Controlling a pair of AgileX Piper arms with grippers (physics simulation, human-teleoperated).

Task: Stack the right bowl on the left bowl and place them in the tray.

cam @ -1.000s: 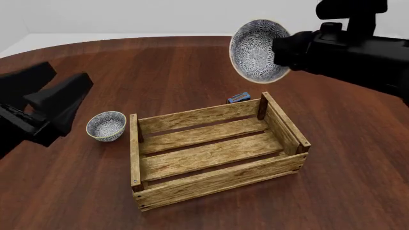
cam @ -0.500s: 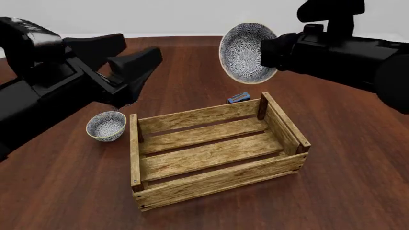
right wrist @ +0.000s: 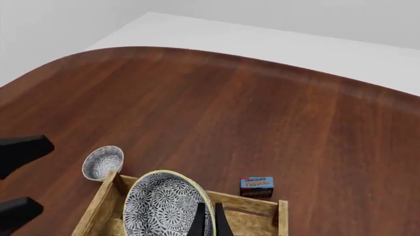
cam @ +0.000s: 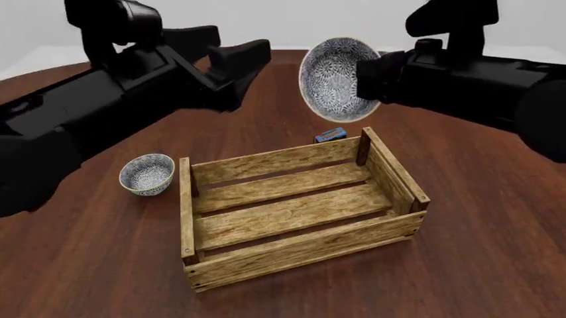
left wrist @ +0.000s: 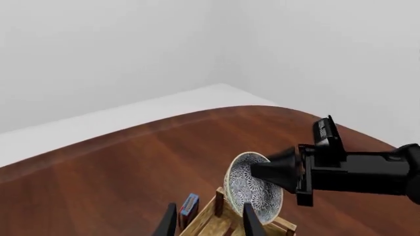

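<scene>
My right gripper (cam: 370, 74) is clamped on the rim of the right bowl (cam: 332, 78), held tipped on edge in the air above the far side of the tray (cam: 296, 218). My left gripper (cam: 232, 61) hangs empty, fingers parted, over the tabletop (cam: 106, 265). The left bowl (cam: 147, 173) sits upright just left of the tray. A small blue box (cam: 330, 134) lies behind the tray.

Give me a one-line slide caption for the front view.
Right gripper holds one speckled bowl tilted above the wooden crate; second bowl sits beside it, left gripper open.
</scene>
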